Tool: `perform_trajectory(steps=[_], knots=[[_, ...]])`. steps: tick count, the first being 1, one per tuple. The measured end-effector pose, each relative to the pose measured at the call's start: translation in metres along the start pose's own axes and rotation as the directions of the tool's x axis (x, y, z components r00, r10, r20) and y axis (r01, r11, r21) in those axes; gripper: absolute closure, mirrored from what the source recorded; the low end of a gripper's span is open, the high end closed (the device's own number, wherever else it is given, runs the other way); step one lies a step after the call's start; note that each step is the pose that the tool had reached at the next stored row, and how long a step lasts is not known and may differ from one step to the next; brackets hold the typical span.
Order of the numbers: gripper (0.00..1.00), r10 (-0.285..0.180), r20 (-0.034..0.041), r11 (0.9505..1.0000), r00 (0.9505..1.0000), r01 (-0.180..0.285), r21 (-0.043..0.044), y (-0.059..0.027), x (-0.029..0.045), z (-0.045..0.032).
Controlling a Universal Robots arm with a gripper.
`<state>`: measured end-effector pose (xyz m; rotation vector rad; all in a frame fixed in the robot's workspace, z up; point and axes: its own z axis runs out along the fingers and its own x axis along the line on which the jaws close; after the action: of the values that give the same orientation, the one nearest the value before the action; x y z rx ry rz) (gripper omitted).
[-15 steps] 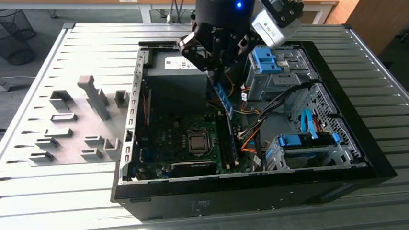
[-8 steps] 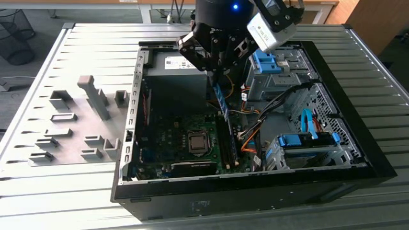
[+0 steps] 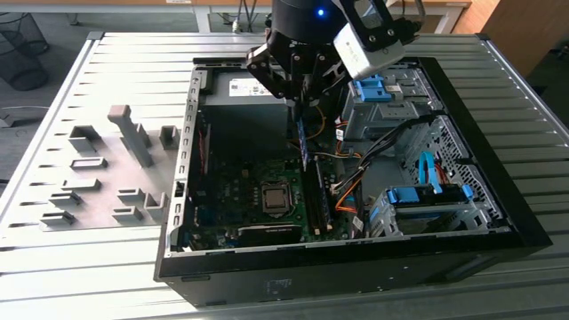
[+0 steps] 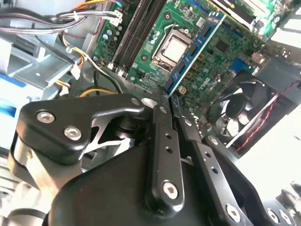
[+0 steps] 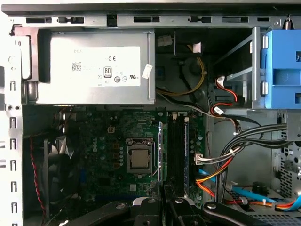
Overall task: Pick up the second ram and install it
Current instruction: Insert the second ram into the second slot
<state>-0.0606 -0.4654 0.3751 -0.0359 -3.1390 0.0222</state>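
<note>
In the exterior view, an open black computer case (image 3: 498, 220) lay on a ribbed grey bench (image 3: 80, 260), with grey plastic fixture blocks (image 3: 106, 173) toward the bench's edge on the exterior view's left. The end effector (image 3: 300, 100) hung above the case interior, its fingers clenched on the second ram (image 3: 303, 140), a thin blue-green stick held on edge over the motherboard (image 3: 240, 193), not yet seated.

The second wrist view looked along the matte black, bolted fingers (image 4: 162, 141), pressed onto the ram's (image 4: 193, 52) narrow blue edge, with the metal processor socket (image 4: 173, 47) and a round fan (image 4: 240, 113) beyond.

The first wrist view showed the grey power supply (image 5: 94, 68) with its white label, the ram (image 5: 160, 150) as a thin vertical edge just beside the long black slots (image 5: 178, 150), and bundled orange and black cables (image 5: 225, 160).
</note>
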Motion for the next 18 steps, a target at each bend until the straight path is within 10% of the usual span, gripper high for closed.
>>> perform_trajectory(steps=[18], knots=[[0.86,-0.016,0.0001,0.9998,0.9999,0.016,-0.0064,0.0001,-0.0010,0.0030]])
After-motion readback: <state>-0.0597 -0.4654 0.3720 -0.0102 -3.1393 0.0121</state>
